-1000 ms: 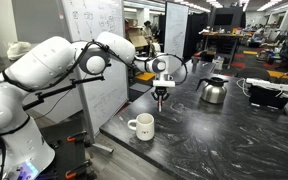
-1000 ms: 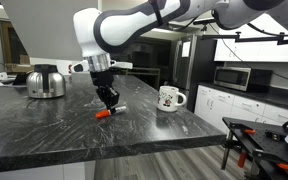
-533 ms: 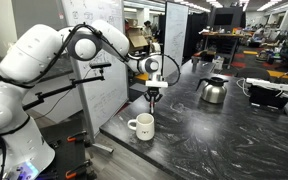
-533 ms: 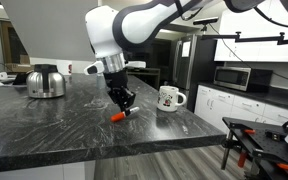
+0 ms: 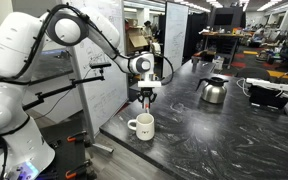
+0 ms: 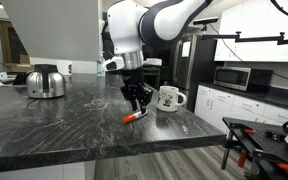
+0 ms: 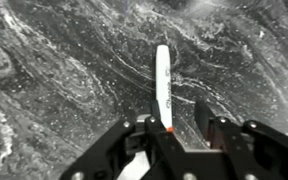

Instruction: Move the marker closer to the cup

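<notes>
Red marker (image 6: 134, 117) has one end between the fingers of the gripper (image 6: 136, 105), lying flat on the dark marble counter (image 6: 44, 135). In the wrist view the marker (image 7: 163, 85) runs straight out from the opening jaws, pale along its barrel. The cup (image 6: 170, 98) stands upright near the marker but apart from it, handle turned away from the gripper. A steel kettle (image 6: 46, 82) stands well apart, on the gripper's other side.

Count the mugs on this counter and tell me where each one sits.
1. The white mug stands near the edge of the counter, close to the gripper and the marker; the arm may hide others.
</notes>
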Tool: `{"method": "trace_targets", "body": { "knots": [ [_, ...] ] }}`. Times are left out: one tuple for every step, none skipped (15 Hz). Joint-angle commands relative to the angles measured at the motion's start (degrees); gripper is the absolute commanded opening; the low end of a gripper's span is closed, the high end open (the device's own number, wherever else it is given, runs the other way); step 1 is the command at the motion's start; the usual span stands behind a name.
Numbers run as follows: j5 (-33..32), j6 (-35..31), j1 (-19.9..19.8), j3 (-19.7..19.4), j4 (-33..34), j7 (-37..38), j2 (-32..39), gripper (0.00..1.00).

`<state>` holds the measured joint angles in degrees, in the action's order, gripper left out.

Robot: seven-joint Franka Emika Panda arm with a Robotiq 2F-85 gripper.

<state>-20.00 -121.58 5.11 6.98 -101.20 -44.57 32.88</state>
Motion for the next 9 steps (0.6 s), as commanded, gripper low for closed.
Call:
{"method": "trace_targets", "body": {
  "knots": [
    [-1.39,-5.81,-1.13,0.69,-6.07,0.62,-4.62,0.74],
    [-1.04,-6.32,-1.32,0.73,-6.32,0.37,-5.59,0.83],
    [-0.9,-6.79,-1.44,0.69,-6.65,0.23,-6.35,0.89],
    [-1.08,-6.59,-1.4,0.49,-6.69,0.34,-7.11,0.98],
    [-1.22,-6.23,-1.43,0.38,-6.68,0.27,-7.8,1.0],
    [-1.18,-6.1,-1.56,0.33,-6.78,0.21,-8.48,1.0],
    [-1.24,-6.25,-1.66,0.26,-6.96,0.21,-9.05,1.0],
    [-1.21,-6.13,-1.75,0.25,-7.16,0.1,-9.52,1.0],
    [-1.41,-6.34,-1.7,0.1,-7.34,0.52,-9.88,1.0]
  ]
}}
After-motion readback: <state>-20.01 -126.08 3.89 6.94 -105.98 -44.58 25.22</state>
